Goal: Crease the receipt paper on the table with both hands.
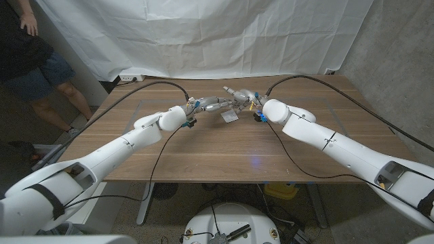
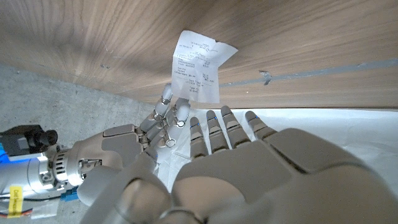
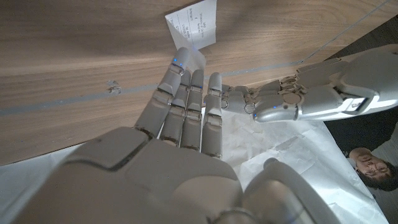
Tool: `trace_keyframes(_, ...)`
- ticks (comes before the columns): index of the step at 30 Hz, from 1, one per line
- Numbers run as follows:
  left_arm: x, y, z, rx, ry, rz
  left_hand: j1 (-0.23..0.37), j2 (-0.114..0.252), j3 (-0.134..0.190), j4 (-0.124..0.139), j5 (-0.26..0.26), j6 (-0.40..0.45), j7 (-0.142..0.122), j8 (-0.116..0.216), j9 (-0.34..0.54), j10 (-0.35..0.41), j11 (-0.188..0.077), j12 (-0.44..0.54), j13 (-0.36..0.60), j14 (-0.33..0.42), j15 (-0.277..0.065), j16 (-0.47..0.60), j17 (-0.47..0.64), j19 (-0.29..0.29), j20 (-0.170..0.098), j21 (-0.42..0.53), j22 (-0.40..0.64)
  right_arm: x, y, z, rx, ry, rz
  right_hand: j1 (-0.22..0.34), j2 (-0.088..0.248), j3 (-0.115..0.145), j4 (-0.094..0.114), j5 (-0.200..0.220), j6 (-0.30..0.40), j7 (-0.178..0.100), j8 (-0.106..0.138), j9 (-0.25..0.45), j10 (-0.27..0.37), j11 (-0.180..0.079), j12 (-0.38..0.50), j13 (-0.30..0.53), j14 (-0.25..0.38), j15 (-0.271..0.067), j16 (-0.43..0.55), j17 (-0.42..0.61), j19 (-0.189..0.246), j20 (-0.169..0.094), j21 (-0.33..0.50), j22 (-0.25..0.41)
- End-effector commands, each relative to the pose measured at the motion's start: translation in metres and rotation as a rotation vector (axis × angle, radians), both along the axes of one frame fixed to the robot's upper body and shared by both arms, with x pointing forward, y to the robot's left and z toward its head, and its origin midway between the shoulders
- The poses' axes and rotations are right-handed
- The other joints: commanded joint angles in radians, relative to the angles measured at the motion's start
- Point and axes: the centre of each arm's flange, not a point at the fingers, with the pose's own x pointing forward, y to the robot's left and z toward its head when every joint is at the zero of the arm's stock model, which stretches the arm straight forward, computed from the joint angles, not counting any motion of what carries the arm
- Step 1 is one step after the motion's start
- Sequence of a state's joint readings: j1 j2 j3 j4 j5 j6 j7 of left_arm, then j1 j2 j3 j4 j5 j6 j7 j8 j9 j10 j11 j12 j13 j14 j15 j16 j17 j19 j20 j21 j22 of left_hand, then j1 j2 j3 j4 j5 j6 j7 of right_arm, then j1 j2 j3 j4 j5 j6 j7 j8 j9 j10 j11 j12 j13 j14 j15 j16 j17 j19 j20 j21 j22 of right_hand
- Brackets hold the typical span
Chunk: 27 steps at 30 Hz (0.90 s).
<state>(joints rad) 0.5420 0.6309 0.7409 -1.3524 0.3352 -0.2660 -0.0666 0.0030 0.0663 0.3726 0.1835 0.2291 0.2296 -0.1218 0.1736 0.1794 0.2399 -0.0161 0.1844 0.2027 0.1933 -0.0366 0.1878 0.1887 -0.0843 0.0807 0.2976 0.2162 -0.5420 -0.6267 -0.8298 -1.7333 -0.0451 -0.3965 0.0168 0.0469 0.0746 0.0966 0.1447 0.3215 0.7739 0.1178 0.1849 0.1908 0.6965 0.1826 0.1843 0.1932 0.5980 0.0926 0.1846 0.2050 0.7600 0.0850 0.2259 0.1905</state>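
Note:
A small white printed receipt (image 1: 230, 116) hangs just above the wooden table (image 1: 203, 149) at its back middle. My two hands meet there. My right hand (image 1: 245, 99) pinches the receipt (image 2: 198, 65) by one edge with its fingertips (image 2: 165, 102), and the other fingers reach out straight (image 3: 186, 106). The receipt (image 3: 194, 22) stands past those fingertips. My left hand (image 1: 209, 104) is beside it with fingers spread (image 2: 224, 130) and nothing in them. Its fingertips (image 3: 239, 99) touch the side of my right hand's fingers, short of the paper.
Black cables (image 1: 135, 91) run from both arms across the table's back half. Thin tape lines (image 1: 135, 105) mark a rectangle on the wood. A white cloth (image 1: 203, 34) hangs behind the table. A person (image 1: 30, 61) stands at the back left.

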Motion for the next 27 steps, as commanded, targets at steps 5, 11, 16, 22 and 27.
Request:
trace_keyframes(5,-0.003,0.011,-0.002,-0.183,0.045,-0.085,0.007,0.087,-0.001,-0.005,0.006,-0.015,-0.004,0.001,0.003,-0.019,-0.014,0.000,0.002,-0.016,-0.004,-0.003,0.005,-0.003,0.007,0.000,0.003,-0.001,-0.017,-0.012,0.232,-0.038,0.085,0.013,0.004,-0.002,-0.005,0.003,-0.052,-0.016,-0.004,0.002,-0.056,-0.013,-0.007,0.006,-0.044,0.013,-0.003,0.000,-0.054,0.026,-0.021,-0.003)
trace_keyframes(11,-0.005,0.016,-0.004,-0.238,0.060,-0.115,0.008,0.087,0.001,-0.006,0.007,-0.023,-0.006,0.003,0.002,-0.038,-0.021,-0.002,0.001,-0.030,-0.007,-0.006,0.005,-0.006,0.005,0.000,0.003,-0.002,-0.022,-0.014,0.308,-0.052,0.105,0.018,0.006,-0.002,-0.008,0.001,-0.081,-0.019,-0.005,0.002,-0.085,-0.016,-0.007,0.006,-0.073,0.014,-0.004,0.000,-0.077,0.032,-0.028,-0.004)
trace_keyframes(16,-0.008,0.021,-0.005,-0.282,0.072,-0.136,0.010,0.087,0.002,-0.007,0.007,-0.030,-0.009,0.004,0.002,-0.056,-0.023,-0.002,0.001,-0.044,-0.008,-0.007,0.004,-0.010,0.004,-0.001,0.004,-0.004,-0.027,-0.014,0.365,-0.067,0.114,0.021,0.007,-0.001,-0.009,0.000,-0.095,-0.022,-0.004,0.002,-0.097,-0.018,-0.005,0.006,-0.093,0.017,-0.005,0.000,-0.097,0.036,-0.033,-0.005)
trace_keyframes(22,-0.009,0.025,-0.007,-0.330,0.085,-0.161,0.011,0.086,0.004,-0.008,0.006,-0.057,-0.013,0.000,0.002,-0.092,-0.027,-0.006,0.000,-0.063,-0.006,-0.008,0.003,-0.012,0.004,-0.001,0.004,-0.002,-0.030,-0.017,0.435,-0.072,0.131,0.027,0.008,0.000,-0.013,-0.003,-0.121,-0.027,-0.005,0.002,-0.119,-0.027,-0.004,0.006,-0.123,0.022,-0.006,-0.001,-0.129,0.048,-0.040,-0.006)
trace_keyframes(27,-0.009,0.029,-0.009,-0.388,0.100,-0.191,0.014,0.085,0.008,-0.010,0.006,-0.106,-0.025,-0.005,0.001,-0.137,-0.026,-0.006,-0.002,-0.105,-0.001,-0.013,0.002,-0.012,0.004,0.001,0.005,0.000,-0.035,-0.021,0.519,-0.075,0.158,0.030,0.000,-0.005,-0.016,-0.008,-0.175,-0.031,-0.008,0.001,-0.167,-0.031,-0.007,0.006,-0.166,0.025,-0.006,-0.001,-0.181,0.061,-0.047,-0.007)
